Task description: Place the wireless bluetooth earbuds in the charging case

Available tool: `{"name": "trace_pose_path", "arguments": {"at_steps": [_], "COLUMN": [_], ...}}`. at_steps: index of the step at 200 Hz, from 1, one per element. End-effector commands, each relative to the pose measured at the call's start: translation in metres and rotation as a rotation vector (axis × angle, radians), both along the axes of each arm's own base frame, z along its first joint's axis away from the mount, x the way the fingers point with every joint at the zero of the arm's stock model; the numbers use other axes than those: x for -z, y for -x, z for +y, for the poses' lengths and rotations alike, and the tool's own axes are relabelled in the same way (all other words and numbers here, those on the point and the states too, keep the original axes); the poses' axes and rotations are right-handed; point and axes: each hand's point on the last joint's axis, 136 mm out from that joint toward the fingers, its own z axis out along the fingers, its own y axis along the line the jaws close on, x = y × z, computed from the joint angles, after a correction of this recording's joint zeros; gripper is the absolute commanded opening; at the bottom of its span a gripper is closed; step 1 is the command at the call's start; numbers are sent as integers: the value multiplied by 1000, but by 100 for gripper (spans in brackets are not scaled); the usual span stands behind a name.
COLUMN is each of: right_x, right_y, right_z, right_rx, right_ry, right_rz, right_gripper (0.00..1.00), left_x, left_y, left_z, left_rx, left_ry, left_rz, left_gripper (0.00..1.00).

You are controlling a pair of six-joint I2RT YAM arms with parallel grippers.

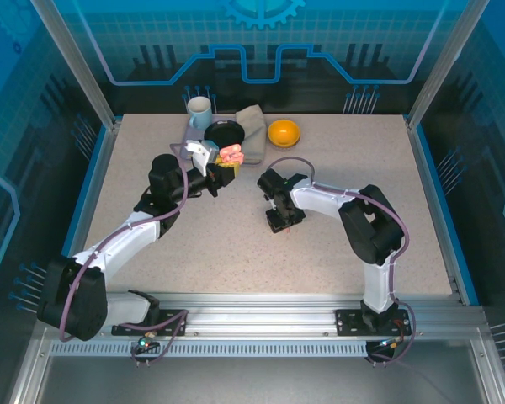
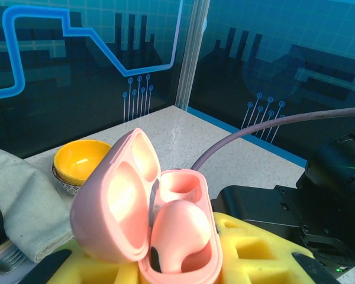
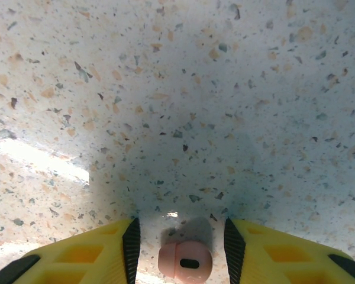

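Note:
My left gripper [image 1: 215, 168] [image 2: 171, 263] is shut on the salmon-pink charging case [image 1: 231, 155] [image 2: 165, 236] and holds it above the table with the lid swung open to the left. One pink earbud [image 2: 180, 234] sits in the near socket, and the far socket [image 2: 180, 184] is empty. My right gripper [image 1: 284, 220] [image 3: 181, 225] points straight down at the table and is open. A second pink earbud [image 3: 185, 262] lies on the table between its black pads [image 3: 132, 248], with a gap on each side.
At the back of the table stand a yellow bowl [image 1: 284, 132] [image 2: 80, 161], a grey cloth [image 1: 251, 124] [image 2: 23, 207], a pale mug [image 1: 199, 109] and a black dish [image 1: 225, 135]. The right arm's black link [image 2: 319, 201] is close beside the case.

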Motion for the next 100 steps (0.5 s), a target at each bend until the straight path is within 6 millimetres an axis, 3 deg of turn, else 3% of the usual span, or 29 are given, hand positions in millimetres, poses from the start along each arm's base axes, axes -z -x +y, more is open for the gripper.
{"name": "trace_pose_path", "arguments": {"at_steps": [1,100], "right_x": [7,6], "right_y": [9,13], "right_z": [-16,-25], "right_rx": [-7,-4], "right_ry": [35,-9], "right_rz": [48,82], "right_gripper": [44,40], "left_x": [-14,-15], "left_y": [-2,-4], "left_z": [0,-1], "left_rx": [9,12], "left_ry": [11,10], "left_rz": [-29,-26], "left_gripper": [0,0]}}
